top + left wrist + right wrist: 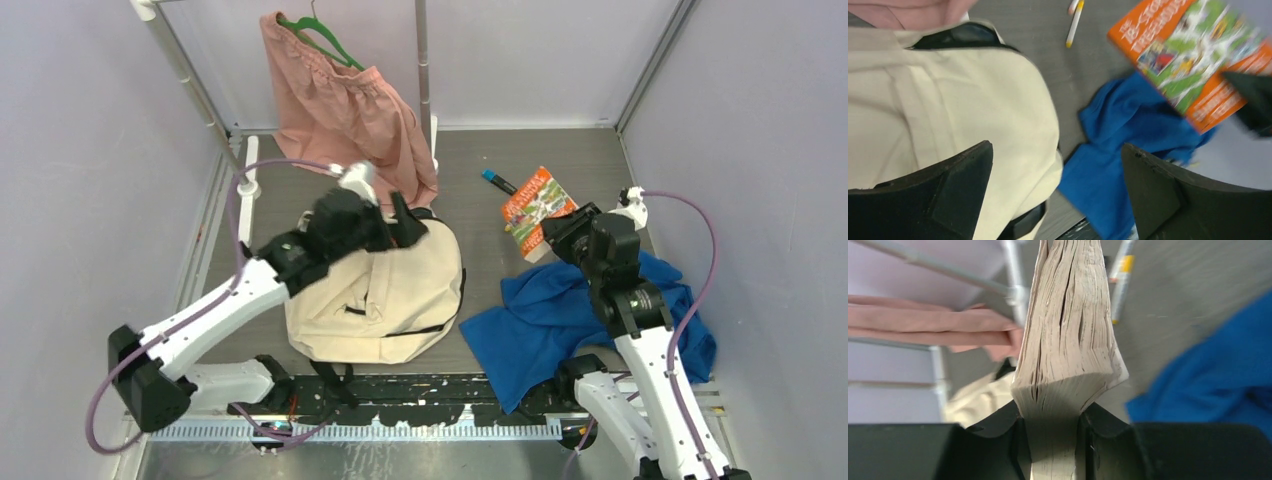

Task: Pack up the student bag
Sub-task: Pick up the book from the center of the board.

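Note:
The cream student bag (385, 295) lies flat on the grey table, left of centre, its black top handle toward the back. My left gripper (400, 222) hovers open and empty above the bag's top edge; in the left wrist view the gripper (1058, 185) has its jaws wide apart over the bag (948, 110). My right gripper (560, 228) is shut on a thick paperback book (538, 208) with an orange and green cover and holds it lifted, right of the bag. The right wrist view shows the book's page edges (1068, 340) pinched between the fingers. The book also shows in the left wrist view (1193, 55).
A blue cloth (570, 310) lies crumpled right of the bag. A pink garment (345, 110) hangs on a green hanger (325, 40) from a metal rack at the back. A blue-capped marker (497, 181) lies behind the book. White walls enclose the table on three sides.

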